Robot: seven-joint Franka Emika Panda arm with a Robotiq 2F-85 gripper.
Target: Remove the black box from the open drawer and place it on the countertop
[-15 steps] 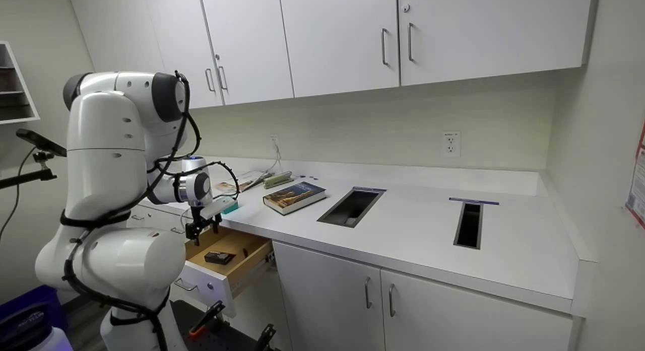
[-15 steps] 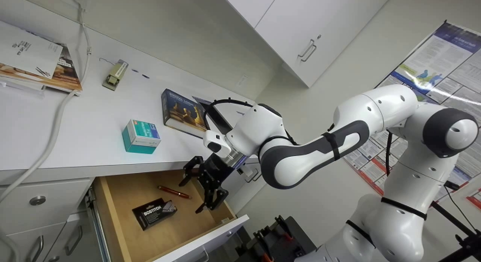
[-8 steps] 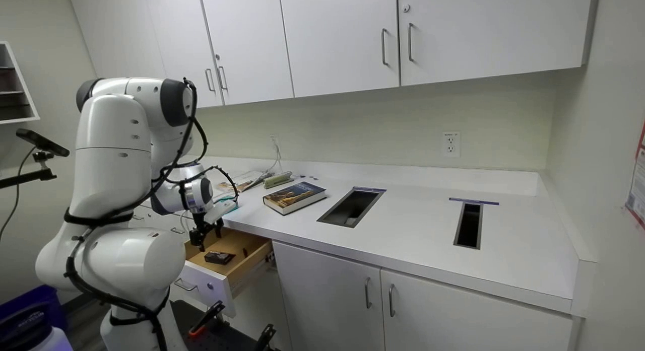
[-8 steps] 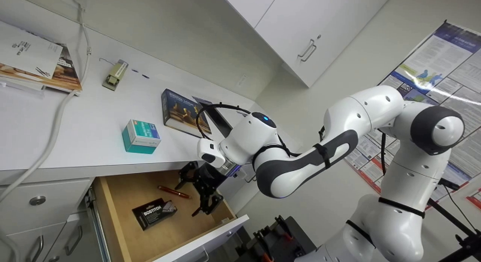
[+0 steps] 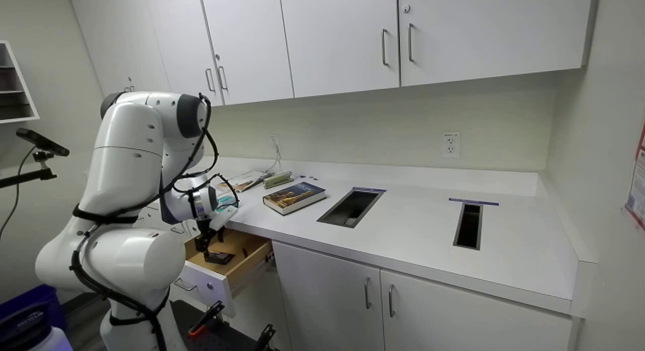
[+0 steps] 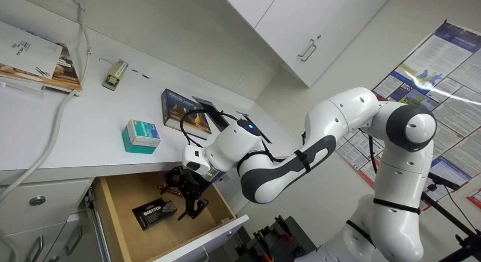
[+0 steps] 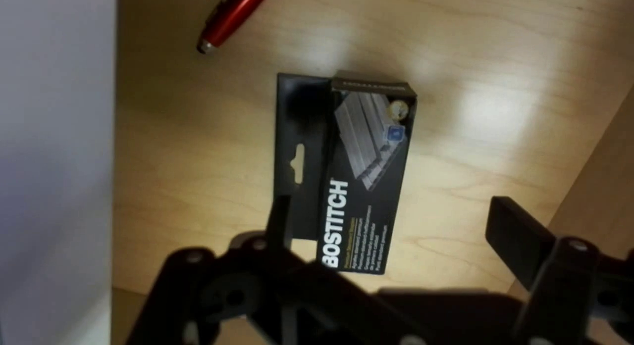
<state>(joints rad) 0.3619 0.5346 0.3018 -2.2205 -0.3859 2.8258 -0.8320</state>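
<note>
While book (image 5: 295, 196) shows only in both exterior views, pincer (image 7: 390, 205) spread near black box (image 7: 359, 176)

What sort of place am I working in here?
Probably an office workroom, though a lab is possible: wall cabinets above a white countertop, printed wall posters, and a black Bostitch box in the open drawer.

Your black box (image 7: 369, 186), lettered BOSTITCH in white, lies flat mid-frame in the wrist view, flap (image 7: 314, 157) leftward; in an exterior view it sits in the open drawer (image 6: 161, 237), lower left, below the countertop (image 6: 94, 141).
</note>
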